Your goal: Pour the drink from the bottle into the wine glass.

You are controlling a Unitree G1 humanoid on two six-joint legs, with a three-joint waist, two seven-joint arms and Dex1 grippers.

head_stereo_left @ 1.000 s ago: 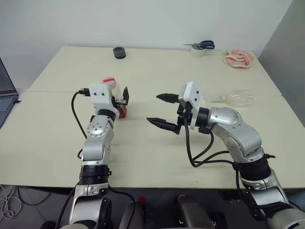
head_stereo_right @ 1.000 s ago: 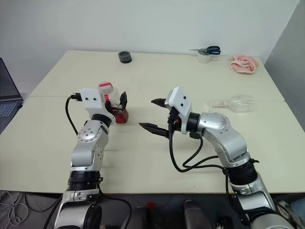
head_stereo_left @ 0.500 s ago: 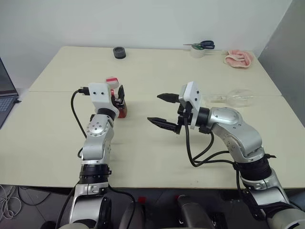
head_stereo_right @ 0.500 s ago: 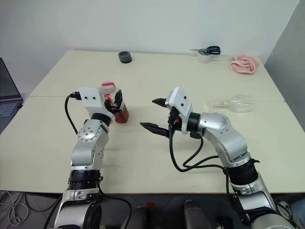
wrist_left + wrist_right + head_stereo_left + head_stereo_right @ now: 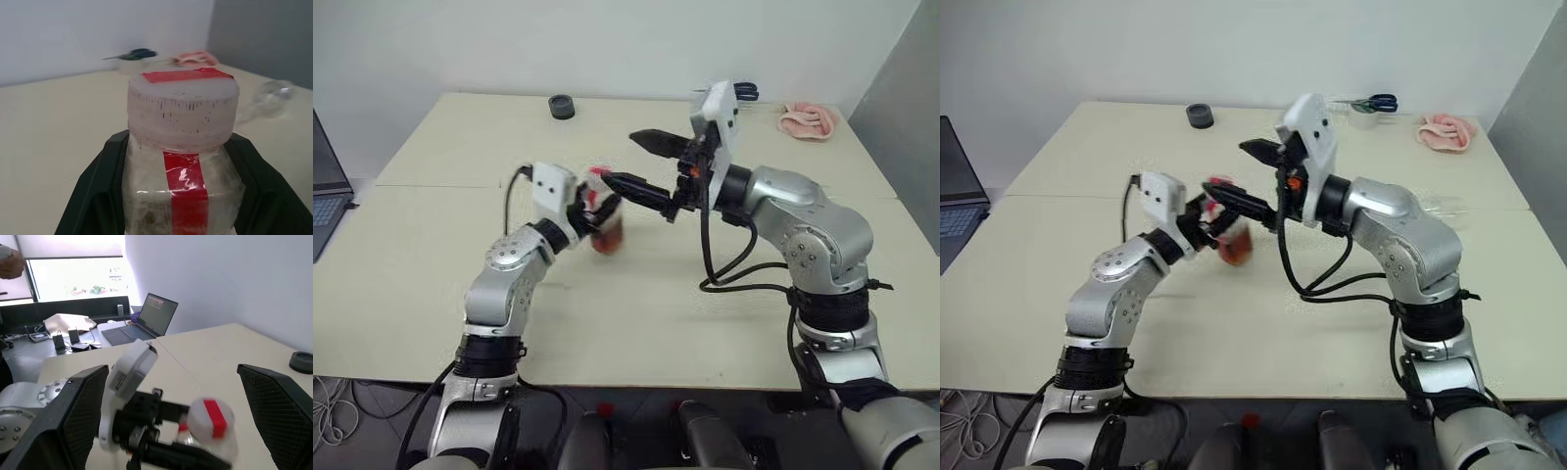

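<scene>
- Two arms meet above the middle of the table in the left eye view. The left gripper is clamped on the bottle, which it holds upright clear of the tabletop, the reddish-brown drink pooled in the bottle's base. The right gripper stands spread wide with nothing in it, its lower finger just above the bottle's cap.
- In the right eye view the wine glass lies on its side on the table beyond the right arm, well apart from the bottle.
- In the left wrist view the black fingers press both sides of the bottle below its cap; the cap is on.
- In the right wrist view the bottle sits between the right gripper's parted fingers, touching neither.
</scene>
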